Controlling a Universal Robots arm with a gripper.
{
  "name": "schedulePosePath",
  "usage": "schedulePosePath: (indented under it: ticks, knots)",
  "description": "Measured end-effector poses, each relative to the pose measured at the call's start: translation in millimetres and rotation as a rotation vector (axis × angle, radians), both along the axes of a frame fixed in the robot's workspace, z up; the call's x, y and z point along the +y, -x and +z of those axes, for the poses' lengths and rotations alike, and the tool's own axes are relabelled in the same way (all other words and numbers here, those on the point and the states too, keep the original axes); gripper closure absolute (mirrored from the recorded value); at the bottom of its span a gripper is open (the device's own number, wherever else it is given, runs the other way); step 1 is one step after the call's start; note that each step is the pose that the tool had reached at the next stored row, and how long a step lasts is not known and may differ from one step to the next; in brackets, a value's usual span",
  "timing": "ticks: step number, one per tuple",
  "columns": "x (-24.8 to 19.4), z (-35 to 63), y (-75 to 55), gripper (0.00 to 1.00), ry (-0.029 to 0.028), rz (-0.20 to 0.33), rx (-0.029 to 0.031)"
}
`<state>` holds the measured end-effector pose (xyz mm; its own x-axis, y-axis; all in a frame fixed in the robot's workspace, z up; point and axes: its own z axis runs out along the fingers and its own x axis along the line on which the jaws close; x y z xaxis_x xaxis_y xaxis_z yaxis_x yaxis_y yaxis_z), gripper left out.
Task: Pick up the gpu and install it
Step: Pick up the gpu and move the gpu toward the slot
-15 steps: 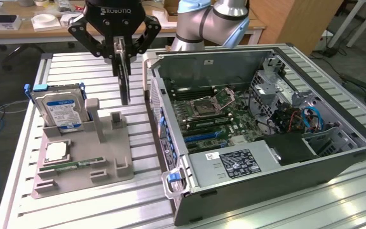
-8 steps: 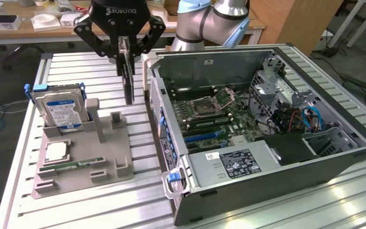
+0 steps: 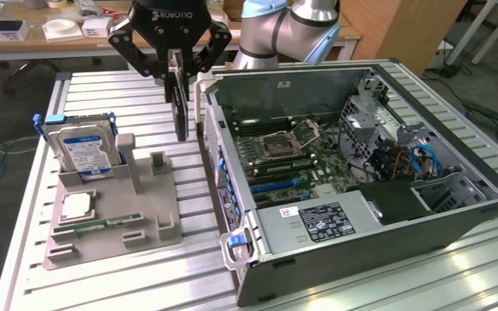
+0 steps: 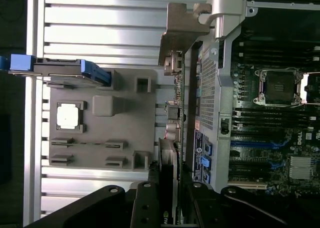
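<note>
The gpu (image 3: 181, 110) is a thin dark card that hangs edge-on and upright above the slatted table, with my gripper (image 3: 178, 70) shut on its upper end. It hovers in the gap between the grey parts holder (image 3: 158, 214) and the open computer case (image 3: 456, 194), close to the case's rear wall. In the wrist view the gpu (image 4: 176, 133) runs away from my gripper (image 4: 168, 183), and its pale metal bracket (image 4: 182, 25) is at the far end. The motherboard (image 3: 292, 155) lies exposed inside the case, with blue slots (image 3: 275, 184) visible.
The holder carries a silver hard drive with a blue label (image 3: 80, 150), a processor chip (image 3: 76, 206) and a green memory stick (image 3: 102, 223). A power supply (image 3: 318, 220) fills the case's near corner. Desks with boxes stand behind the table.
</note>
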<state>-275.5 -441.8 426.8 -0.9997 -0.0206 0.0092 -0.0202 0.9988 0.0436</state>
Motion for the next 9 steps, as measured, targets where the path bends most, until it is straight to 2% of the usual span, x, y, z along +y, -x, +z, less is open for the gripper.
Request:
schedulePosePath:
  ticks: [9]
  knots:
    - [0.0,0.0,-8.5,0.74,0.0000,0.000,0.0000]
